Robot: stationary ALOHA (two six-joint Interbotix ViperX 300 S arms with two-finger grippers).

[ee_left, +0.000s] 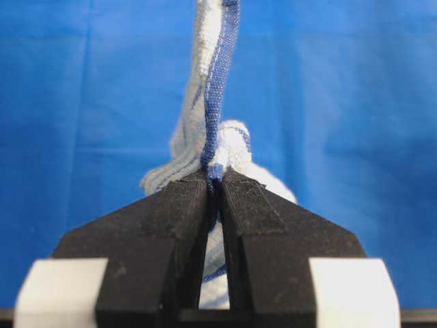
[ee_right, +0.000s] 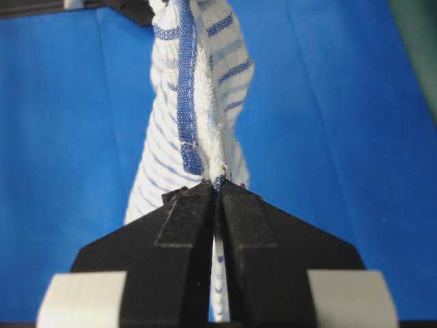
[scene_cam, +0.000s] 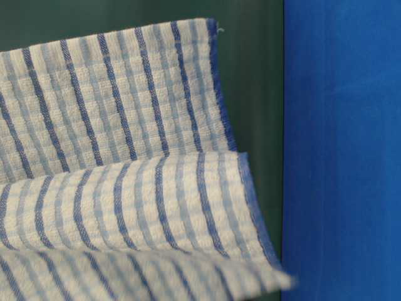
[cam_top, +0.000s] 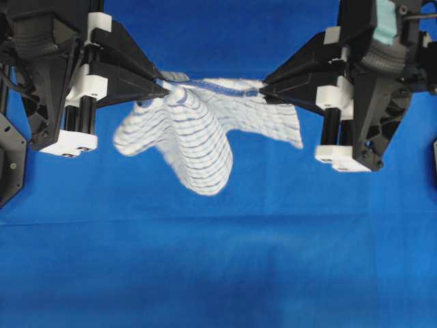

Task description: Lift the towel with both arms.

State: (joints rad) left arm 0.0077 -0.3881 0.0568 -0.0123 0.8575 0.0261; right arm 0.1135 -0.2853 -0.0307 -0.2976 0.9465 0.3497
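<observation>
Reaching in from the two upper corners of the overhead view, the arms pointed their tapered black fingers toward each other across the blue cloth. The left gripper was pinched tight on one end of the towel's blue-edged hem, and the right gripper was pinched on the other end, so that the hem ran as a taut band between the two tips. In the left wrist view the left gripper had its fingers pressed together with the fabric caught at the tips, the hem rising straight away from them. The right wrist view showed the same for the right gripper, the towel bunched and twisting upward from the closed tips.

Below the hem the towel hung in loose folds clear of the cloth, one long lobe drooping toward the middle and a flatter flap spreading under the right arm.

Both arms were cut off at the top and side edges of the overhead view, and a pale teal patch showed on the right one. The left two thirds or so of the table-level view was filled by striped folds of the towel, with neither gripper in sight. A dark green surface stood behind it.
</observation>
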